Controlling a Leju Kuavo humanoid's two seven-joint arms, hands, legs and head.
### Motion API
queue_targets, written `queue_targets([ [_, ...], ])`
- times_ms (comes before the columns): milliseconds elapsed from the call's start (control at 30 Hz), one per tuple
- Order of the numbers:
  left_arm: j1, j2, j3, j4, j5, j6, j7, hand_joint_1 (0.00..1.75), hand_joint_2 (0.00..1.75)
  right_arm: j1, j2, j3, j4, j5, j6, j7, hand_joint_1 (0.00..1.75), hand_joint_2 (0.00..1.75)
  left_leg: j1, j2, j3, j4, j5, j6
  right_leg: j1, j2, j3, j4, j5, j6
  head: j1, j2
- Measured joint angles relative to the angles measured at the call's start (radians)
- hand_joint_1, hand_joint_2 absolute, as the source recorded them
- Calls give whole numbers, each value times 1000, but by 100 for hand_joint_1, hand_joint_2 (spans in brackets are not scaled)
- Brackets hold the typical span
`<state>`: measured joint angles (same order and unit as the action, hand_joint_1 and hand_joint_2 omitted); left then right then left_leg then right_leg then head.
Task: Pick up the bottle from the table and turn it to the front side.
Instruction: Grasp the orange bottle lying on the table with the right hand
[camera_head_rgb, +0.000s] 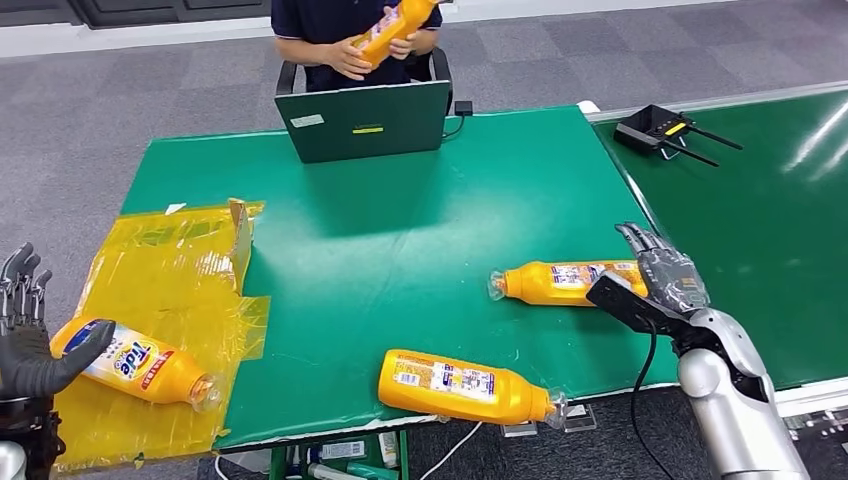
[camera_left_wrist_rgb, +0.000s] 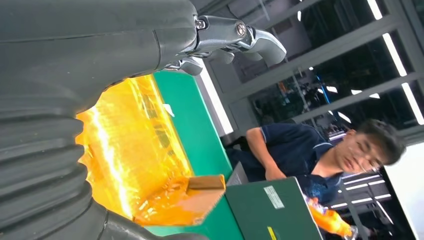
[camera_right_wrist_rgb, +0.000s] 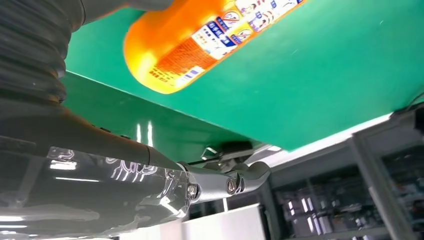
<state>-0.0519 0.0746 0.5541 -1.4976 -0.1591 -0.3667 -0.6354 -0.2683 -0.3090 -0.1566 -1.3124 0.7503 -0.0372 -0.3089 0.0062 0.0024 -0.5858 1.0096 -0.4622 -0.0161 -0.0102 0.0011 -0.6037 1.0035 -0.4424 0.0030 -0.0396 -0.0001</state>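
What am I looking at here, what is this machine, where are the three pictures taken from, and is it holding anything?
This is a humanoid robot with two silver arms, each ending in a many-fingered hand. The wide picture is from its head, looking down at a green table. The other two come from cameras at its wrists, so they look tilted.

Three orange bottles lie on their sides: a Tide bottle on a yellow plastic sheet, one near the front edge, and one further right. The right hand is at that last bottle's base, fingers apart, not clearly gripping it. The left hand is raised beside the Tide bottle, holding nothing.

Across the table a person behind a laptop holds a fourth bottle.
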Motion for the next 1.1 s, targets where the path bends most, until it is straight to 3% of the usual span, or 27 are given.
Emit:
queue_targets([
  [400, 7, -4, -67, -12, 0, 5, -19, 0, 175, -118, -12, 142, 157, -23, 28, -23, 0, 175, 0, 0, 0, 0, 0, 0, 1, 0, 0, 0, 0, 0, 0, 0],
  [700, -45, 32, -117, 55, 12, 7, -47, 0, 175, -180, -34, 241, 229, -86, 50, -44, 0, 175, 0, 0, 0, 0, 1, 0, 0, 0, 0, 0, 0, 0, 0, 0],
  [1100, -36, 45, -143, 78, 23, 14, -64, 0, 175, -180, -48, 319, 255, -116, 34, -53, 0, 175, 0, -1, 0, 0, 0, 0, 0, 0, 0, 0, 0, 0, 0, 0],
])
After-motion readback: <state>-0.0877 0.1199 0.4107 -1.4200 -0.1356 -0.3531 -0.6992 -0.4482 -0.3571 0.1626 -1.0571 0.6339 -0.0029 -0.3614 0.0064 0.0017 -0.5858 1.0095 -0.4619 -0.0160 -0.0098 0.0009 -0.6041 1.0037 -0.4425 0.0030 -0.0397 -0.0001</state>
